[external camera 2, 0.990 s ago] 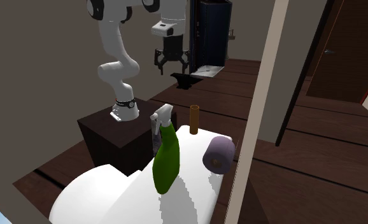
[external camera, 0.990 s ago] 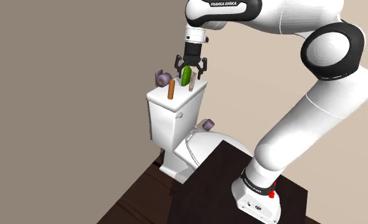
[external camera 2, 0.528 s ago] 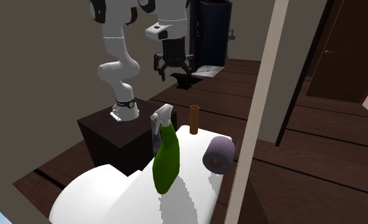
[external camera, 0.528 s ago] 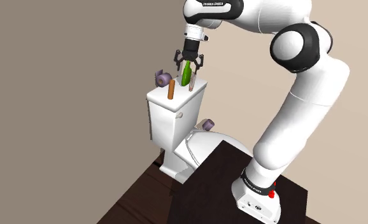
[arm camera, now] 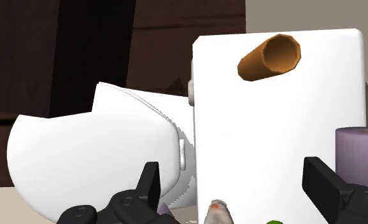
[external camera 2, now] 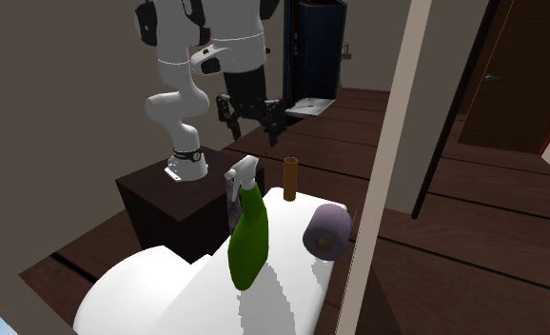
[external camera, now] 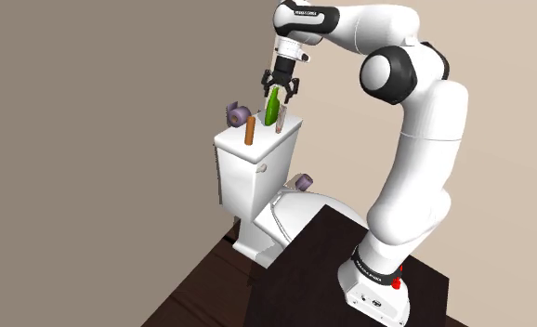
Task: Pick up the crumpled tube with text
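Observation:
A thin grey crumpled tube (external camera: pixel 279 124) stands on the white toilet tank lid (external camera: pixel 234 141), right beside a green spray bottle (external camera: pixel 271 109). From the second exterior view the tube (external camera 2: pixel 233 202) is partly hidden behind the green bottle (external camera 2: pixel 247 238). My black gripper (external camera: pixel 280 85) hangs open a little above both, holding nothing. In the wrist view the tube's tip (arm camera: pixel 218 213) pokes up between the spread fingers of the gripper (arm camera: pixel 235 181), over the tank lid (arm camera: pixel 272 127). The gripper (external camera 2: pixel 252 112) is apart from everything.
A brown upright tube (external camera: pixel 250 130) and a purple roll (external camera: pixel 236 114) also stand on the lid, seen as brown tube (arm camera: pixel 270 57) and purple roll (arm camera: pixel 358 153). The toilet bowl (arm camera: pixel 93 153) lies below. The dark stand (external camera: pixel 322 269) is nearby; a wall sits behind the tank.
The arm has swung its elbow in, and the gripper has turned and come closer over the green bottle and the tube. The fingers stayed open.

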`<state>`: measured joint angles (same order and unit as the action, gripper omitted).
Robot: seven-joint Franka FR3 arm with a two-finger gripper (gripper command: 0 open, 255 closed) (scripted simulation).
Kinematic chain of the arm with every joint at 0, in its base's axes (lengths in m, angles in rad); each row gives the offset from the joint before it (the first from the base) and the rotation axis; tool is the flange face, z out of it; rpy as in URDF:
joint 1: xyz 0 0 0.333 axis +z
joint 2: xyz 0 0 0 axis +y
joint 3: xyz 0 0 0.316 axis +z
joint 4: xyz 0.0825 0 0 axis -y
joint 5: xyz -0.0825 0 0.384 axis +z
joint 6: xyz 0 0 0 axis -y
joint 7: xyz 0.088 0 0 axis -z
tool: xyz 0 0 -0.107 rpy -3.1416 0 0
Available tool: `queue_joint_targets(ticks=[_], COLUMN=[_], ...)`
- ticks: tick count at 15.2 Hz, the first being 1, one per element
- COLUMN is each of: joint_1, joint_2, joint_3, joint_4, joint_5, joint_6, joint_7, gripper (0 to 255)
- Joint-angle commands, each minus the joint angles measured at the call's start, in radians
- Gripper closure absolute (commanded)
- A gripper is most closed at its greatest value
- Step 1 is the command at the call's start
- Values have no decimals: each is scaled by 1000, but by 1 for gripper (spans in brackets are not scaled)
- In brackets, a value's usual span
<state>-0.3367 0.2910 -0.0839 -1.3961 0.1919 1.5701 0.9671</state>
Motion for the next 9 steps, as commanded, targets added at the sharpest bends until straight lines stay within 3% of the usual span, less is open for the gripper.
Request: queue_joint_targets(ticks=[1, 6, 9], joint_1=[-23, -92, -97], joint_2=[47, 167, 173], joint_3=[-19, -64, -69], joint_4=[55, 206, 185], joint_5=[21, 76, 81], joint_6=[-2, -22, 6], joint_7=[44, 150, 156], gripper=[0, 0, 0])
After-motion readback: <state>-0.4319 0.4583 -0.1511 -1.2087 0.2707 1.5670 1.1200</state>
